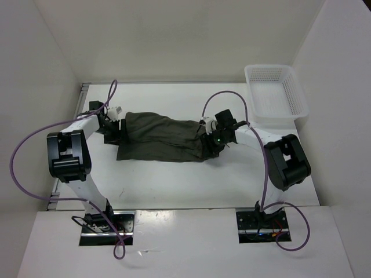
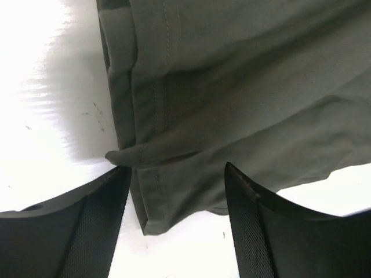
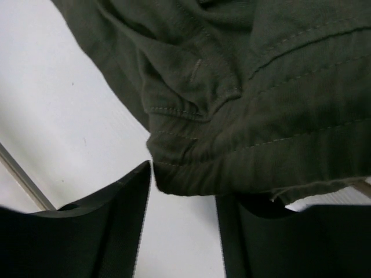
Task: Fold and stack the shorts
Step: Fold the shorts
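My left gripper (image 2: 177,168) parted wide, empty, shorts (image 2: 232,87) hem lying between its jaws. My right gripper (image 3: 184,182) parted too, empty, stitched edge just ahead. Shorts span the surface (image 1: 174,179) between both. Soft, light, floppy: I'd pinch the stitched edges.

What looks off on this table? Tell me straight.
The shorts lie rumpled rather than flat, bunched into a ridge between the left claw and the right claw, near edge nearly level. Nothing looks torn or spilled.
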`<state>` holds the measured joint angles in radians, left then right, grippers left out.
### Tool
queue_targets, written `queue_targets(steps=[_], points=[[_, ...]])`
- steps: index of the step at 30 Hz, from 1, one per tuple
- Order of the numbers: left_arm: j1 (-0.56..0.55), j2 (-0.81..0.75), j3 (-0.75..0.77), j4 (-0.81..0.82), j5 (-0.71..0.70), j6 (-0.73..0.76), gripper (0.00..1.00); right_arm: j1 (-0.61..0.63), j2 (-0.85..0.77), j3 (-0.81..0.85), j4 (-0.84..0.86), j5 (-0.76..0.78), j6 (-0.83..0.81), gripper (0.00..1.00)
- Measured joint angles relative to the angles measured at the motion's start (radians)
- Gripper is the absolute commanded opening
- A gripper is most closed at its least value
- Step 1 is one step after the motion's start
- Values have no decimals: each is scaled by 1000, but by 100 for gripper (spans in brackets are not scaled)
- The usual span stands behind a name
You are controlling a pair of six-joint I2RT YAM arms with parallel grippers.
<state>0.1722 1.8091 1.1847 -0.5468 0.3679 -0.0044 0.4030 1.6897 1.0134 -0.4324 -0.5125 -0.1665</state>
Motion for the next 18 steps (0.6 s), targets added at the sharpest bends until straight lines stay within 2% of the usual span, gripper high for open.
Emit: queue_targets(steps=[1,2,4,5,6,8,10,18], points=[[0,3,0,3,0,-1,64,0,7,1,9,4,10,38],[0,8,0,6,2,1,47,0,17,3,19,11,20,29],[0,21,4,7,6,-1,30,0,31,10,27,24,29,12],[0,29,8,7,8,2,24,0,37,18,28,33,35,9],[0,36,13,7,9,0,14,0,40,26,27,39,35,6],[0,40,20,8,12,1,4,0,41,55,21,55,19,1],[0,39,31,6,9,0,0,0,41,101,10,59,-9,0],[13,-8,219,-40,2,0,0,0,31,363,-74,54,-155,0]])
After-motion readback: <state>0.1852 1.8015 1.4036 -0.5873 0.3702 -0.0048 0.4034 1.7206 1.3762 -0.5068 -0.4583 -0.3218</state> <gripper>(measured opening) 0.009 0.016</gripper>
